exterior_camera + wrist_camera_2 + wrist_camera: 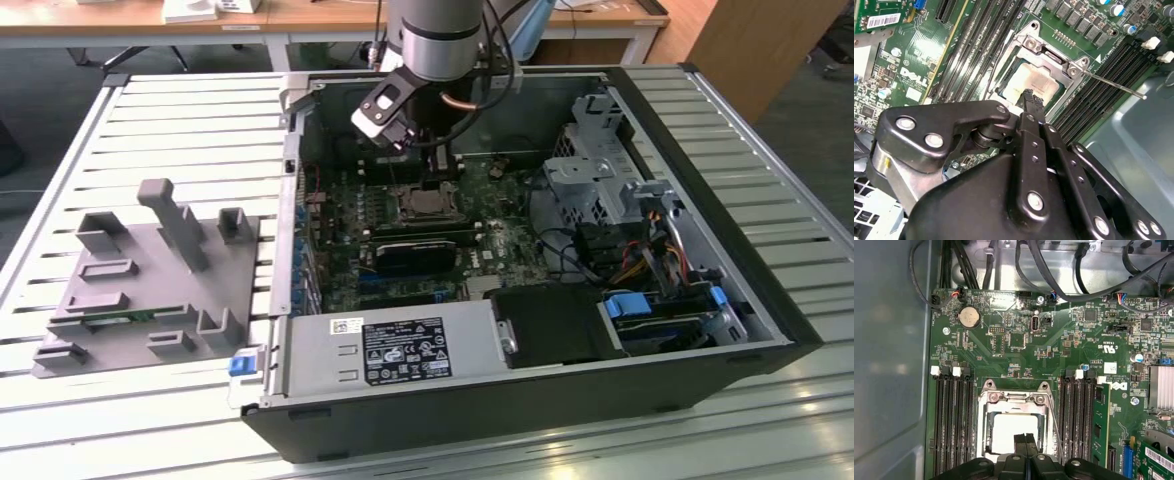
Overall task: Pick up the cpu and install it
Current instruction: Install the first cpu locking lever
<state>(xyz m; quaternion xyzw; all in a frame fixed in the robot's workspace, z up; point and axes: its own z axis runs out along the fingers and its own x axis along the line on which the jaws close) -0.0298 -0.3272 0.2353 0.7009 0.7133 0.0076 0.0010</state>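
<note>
A robot arm reaches into an open computer case lying on a slatted table. Its gripper hangs just above the socket in the middle of the motherboard. The fingers are pressed together with nothing between them. The cpu already lies flat inside the socket, its silver top facing up, framed by the socket's metal bracket; in the second wrist view the cpu shows just beyond the fingertips. The thin retention lever sticks out beside the socket, not latched down. Memory slots run along both sides of the socket. The cpu looks light, rigid and smooth-topped, probably slippery and fragile underneath, so it is best held by two opposite edges, never pressed from above.
</note>
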